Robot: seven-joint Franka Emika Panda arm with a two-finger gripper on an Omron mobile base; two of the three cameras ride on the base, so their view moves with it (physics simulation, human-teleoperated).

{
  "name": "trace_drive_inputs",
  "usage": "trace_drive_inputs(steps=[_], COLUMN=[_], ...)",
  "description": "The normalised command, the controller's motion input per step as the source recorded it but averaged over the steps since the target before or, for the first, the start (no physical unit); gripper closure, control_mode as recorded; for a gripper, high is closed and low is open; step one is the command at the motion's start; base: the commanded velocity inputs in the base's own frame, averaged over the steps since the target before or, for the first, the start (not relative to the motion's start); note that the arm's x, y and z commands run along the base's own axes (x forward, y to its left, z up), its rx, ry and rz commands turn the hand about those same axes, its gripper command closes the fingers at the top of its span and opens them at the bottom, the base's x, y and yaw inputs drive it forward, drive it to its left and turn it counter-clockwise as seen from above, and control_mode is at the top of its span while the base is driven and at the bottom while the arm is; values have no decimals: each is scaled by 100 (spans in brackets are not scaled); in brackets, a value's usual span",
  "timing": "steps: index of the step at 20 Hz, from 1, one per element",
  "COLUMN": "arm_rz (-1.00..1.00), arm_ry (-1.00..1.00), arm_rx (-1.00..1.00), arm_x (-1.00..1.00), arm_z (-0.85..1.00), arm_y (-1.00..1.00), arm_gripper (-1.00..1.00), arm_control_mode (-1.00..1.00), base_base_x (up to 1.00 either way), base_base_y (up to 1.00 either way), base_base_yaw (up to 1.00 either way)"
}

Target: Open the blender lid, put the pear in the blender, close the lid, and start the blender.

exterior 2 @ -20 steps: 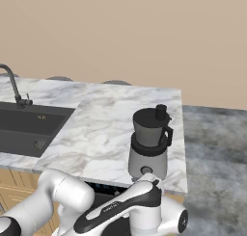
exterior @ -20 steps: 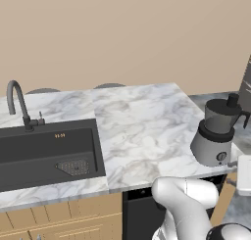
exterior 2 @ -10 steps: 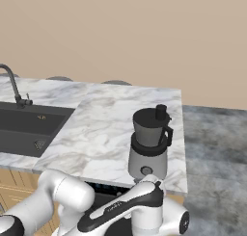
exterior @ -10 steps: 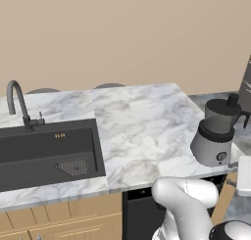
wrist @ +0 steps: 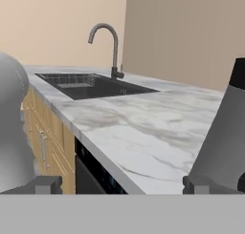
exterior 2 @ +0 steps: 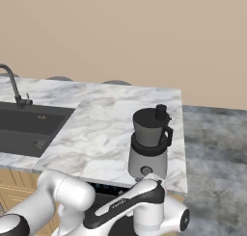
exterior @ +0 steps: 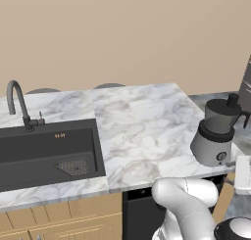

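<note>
Veined marble counter (exterior: 142, 131), silvery matt blender (exterior 2: 149, 148)

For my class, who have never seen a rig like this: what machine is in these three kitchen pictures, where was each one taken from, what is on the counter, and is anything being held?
All three pictures are computer-rendered. The machine is a white robot arm with dark joints on a base that can drive. Two cameras ride on that base, behind the arm, one to its left and one to its right, both looking forward and down at the same marble counter. The third camera sits on the hand and looks along the gripper, whose two small dark fingertips rise at the bottom of that picture, standing wide apart with nothing between them. So nothing is held. On the counter stands a grey blender, its black lid on the jar. A dark sink with a curved tap is set into the counter. I cannot see a pear.
</note>
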Motion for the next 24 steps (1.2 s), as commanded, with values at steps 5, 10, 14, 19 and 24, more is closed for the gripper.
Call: trace_drive_inputs(steps=[5,10,14,19,24], arm_rz=[0,0,0,0,0], arm_ry=[0,0,0,0,0], arm_rx=[0,0,0,0,0], arm_x=[11,12,11,13,16], arm_z=[-9,-14,-19,-19,-13], arm_y=[-5,-10,-10,-7,-5], arm_gripper=[-100,-100,-100,-100,-100], arm_control_mode=[-100,-100,-100,-100,-100], base_base_x=[0,0,0,0,0], base_base_y=[0,0,0,0,0], base_base_yaw=[0,0,0,0,0])
